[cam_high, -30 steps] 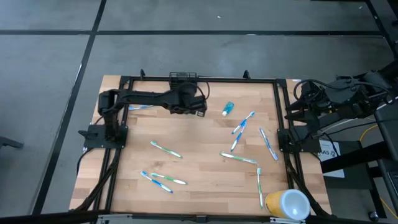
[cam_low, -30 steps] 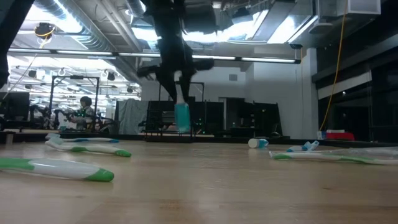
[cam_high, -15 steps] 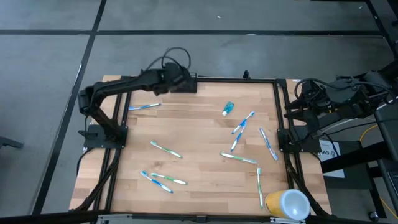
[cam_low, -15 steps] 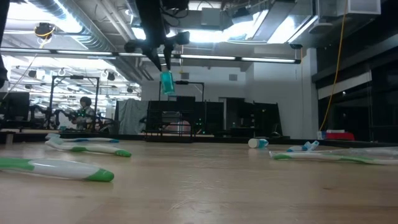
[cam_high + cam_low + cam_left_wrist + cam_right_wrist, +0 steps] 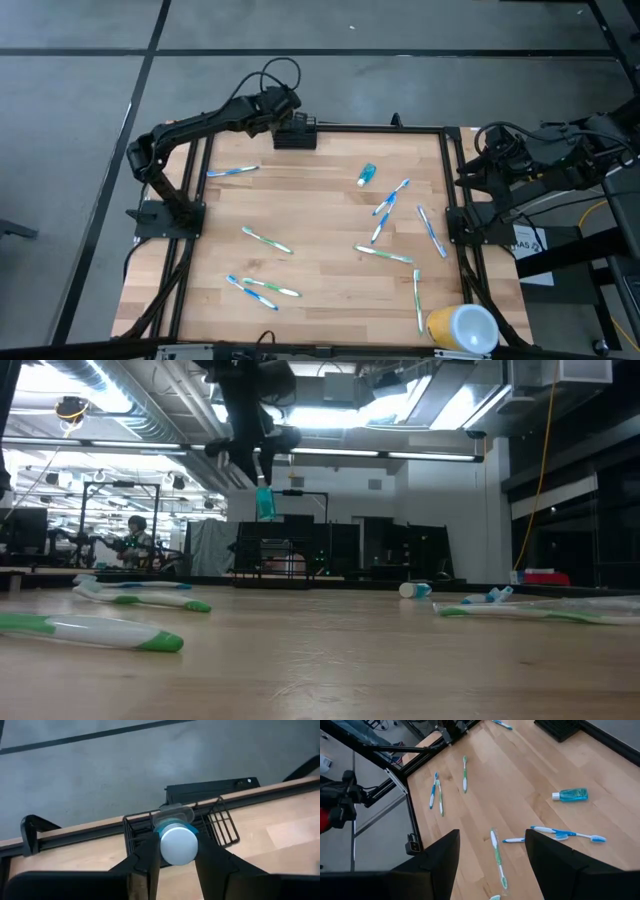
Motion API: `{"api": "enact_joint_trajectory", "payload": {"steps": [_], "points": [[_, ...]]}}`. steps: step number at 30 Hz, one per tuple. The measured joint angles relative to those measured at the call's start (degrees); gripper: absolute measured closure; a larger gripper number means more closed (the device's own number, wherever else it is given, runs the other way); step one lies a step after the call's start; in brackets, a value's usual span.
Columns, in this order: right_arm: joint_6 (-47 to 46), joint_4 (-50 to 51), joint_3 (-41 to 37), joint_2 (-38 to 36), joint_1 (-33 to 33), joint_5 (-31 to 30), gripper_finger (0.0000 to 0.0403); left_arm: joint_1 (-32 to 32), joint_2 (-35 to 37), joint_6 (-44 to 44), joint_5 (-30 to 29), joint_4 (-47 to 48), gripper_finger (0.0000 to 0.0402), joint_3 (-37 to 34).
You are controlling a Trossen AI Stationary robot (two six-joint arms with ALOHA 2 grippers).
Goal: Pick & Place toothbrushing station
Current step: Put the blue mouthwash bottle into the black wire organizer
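Note:
The black wire-mesh caddy [image 5: 295,134] stands at the table's far edge; it also shows in the left wrist view [image 5: 222,820]. My left gripper [image 5: 283,105] hangs above it, shut on a small teal bottle [image 5: 265,503] with a white cap [image 5: 178,845]. A second teal bottle [image 5: 366,175] lies on its side on the table. Several toothbrushes lie flat on the wood, such as one at mid-table [image 5: 267,240]. My right gripper [image 5: 492,840] is open and empty, held beyond the table's right edge [image 5: 480,160]. My left gripper pinches the bottle's white-capped upper end [image 5: 165,851] between its two fingers, one on each side. The fingers come from above, pointing down. The bottle hangs upright below them, clear of the table, over the caddy.
A round yellow-and-white cup [image 5: 462,328] lies at the near right corner. Toothbrushes are scattered at the left [image 5: 232,171], near left [image 5: 262,290] and right [image 5: 432,232]. A black frame rail [image 5: 330,127] runs round the table.
My left gripper has risen and gone toward the table's far edge with the teal bottle, from over the wood to above the caddy. The bottle has stayed upright and clear of the table.

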State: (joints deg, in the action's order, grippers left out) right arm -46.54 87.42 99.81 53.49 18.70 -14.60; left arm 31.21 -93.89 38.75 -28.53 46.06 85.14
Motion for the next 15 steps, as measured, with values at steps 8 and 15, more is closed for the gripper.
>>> {"api": "enact_joint_trajectory", "payload": {"steps": [8, 15], "points": [[-0.61, -0.04, 0.0, 0.0, 0.0, -1.04, 0.0175, 0.82, -2.85, 0.93, 1.14, -2.92, 0.0309, 0.0], [-1.01, -0.04, 0.0, 0.0, 0.0, -0.97, 0.0175, 1.09, -4.05, 0.96, 0.82, -5.26, 0.0309, 0.0]]}}
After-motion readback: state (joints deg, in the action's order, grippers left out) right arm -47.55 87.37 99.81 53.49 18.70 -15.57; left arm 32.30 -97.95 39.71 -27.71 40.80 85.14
